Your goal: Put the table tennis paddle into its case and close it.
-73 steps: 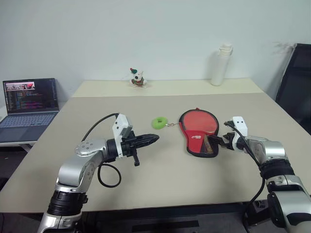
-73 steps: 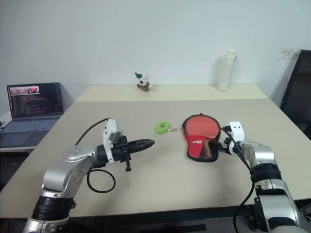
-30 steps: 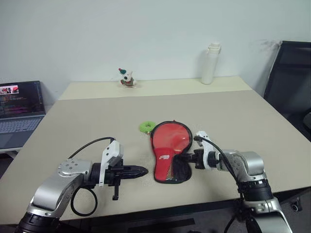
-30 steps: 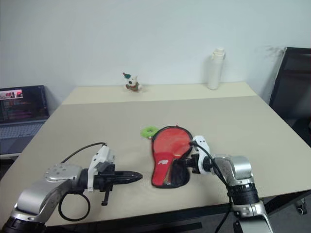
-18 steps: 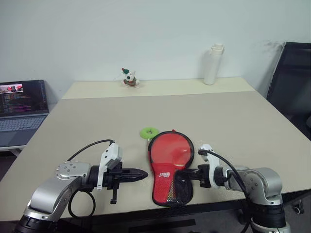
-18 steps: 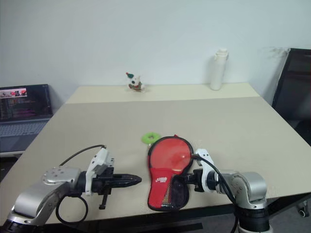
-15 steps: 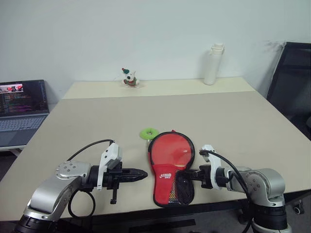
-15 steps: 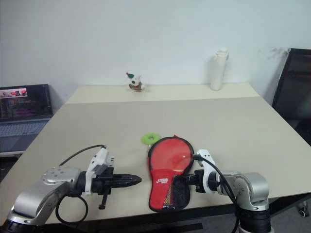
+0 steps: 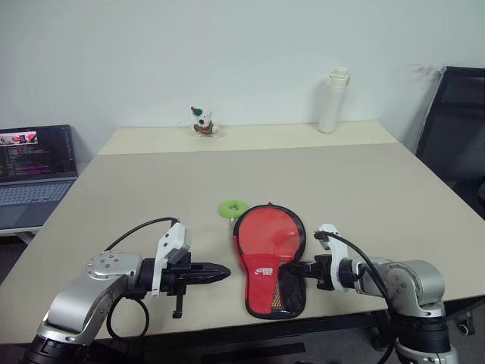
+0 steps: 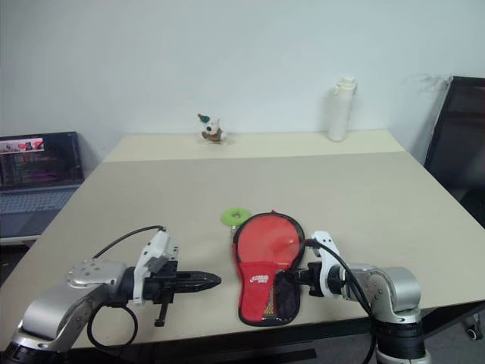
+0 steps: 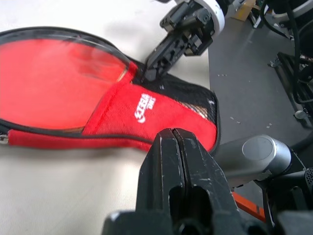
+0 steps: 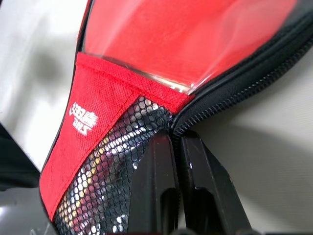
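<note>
The case (image 9: 264, 271), black-edged with a red panel and a mesh end, lies flat near the table's front edge. The table tennis paddle (image 9: 269, 233) is inside it, its red face showing through the clear side and its handle end behind the mesh (image 12: 110, 164). A green ring pull (image 9: 233, 207) lies just beyond the case's round end. My right gripper (image 9: 288, 267) is shut on the case's zipper edge (image 12: 195, 115) where the mesh begins. My left gripper (image 9: 224, 272) is shut on nothing, pointing at the case from its left and apart from it.
A white bottle (image 9: 330, 101) and a small toy figure (image 9: 201, 121) stand at the table's far edge. An open laptop (image 9: 34, 163) sits on a side desk to the left. A black chair (image 9: 455, 121) is at the right.
My right gripper has drawn back and to the left and shut on the zipper edge, and the case has moved the same way. The left gripper has shifted and come lower.
</note>
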Available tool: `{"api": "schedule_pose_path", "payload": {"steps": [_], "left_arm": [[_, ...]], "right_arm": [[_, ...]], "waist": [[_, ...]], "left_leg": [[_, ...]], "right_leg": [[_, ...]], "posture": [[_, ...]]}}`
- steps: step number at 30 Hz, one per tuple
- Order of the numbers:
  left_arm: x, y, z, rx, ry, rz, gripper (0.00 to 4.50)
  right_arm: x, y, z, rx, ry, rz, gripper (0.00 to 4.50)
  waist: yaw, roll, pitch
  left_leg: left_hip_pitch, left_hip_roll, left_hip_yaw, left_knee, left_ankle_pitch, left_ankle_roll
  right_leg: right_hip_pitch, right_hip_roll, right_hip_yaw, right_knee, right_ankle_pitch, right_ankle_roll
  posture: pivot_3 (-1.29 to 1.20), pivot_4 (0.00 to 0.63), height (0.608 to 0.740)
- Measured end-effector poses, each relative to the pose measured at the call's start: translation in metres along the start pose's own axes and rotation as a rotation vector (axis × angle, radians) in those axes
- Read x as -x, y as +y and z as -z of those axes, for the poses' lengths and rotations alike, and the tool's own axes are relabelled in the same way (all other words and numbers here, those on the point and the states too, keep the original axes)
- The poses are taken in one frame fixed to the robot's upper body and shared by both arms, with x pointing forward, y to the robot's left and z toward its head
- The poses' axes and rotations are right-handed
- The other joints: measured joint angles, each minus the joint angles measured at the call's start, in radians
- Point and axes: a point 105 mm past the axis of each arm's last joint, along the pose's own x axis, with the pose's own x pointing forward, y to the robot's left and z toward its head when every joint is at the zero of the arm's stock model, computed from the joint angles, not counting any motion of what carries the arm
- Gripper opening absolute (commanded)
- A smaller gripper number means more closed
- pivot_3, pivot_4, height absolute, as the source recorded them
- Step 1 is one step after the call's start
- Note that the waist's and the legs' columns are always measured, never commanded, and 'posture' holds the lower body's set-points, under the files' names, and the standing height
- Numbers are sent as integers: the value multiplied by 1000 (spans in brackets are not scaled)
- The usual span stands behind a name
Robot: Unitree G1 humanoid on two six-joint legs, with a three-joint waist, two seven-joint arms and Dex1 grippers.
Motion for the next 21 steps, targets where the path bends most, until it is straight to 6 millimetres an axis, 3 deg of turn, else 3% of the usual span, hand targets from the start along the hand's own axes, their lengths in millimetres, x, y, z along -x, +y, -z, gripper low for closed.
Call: {"api": "schedule_pose_path", "payload": {"steps": [3,6,17,21], "left_arm": [[0,0,0,-1,0,-2,0],[-1,0,0,0,-4,-4,0],[-3,2,-1,-12,-11,-5,0],[-3,2,0,-11,-10,-2,0]], "right_arm": [[4,-5,-5,-1,-15,17,13],[8,-9,-9,-4,-32,35,756],[11,-5,-9,-7,-40,27,4427],[11,-5,-7,0,-63,18,4473]], "waist": [[0,0,0],[0,0,0],[0,0,0],[0,0,0]], "left_leg": [[0,0,0,0,0,0],[0,0,0,0,0,0],[0,0,0,0,0,0],[0,0,0,0,0,0]], "right_leg": [[0,0,0,0,0,0],[0,0,0,0,0,0],[0,0,0,0,0,0],[0,0,0,0,0,0]], "posture": [[0,150,740],[0,150,740],[0,150,740],[0,150,740]]}}
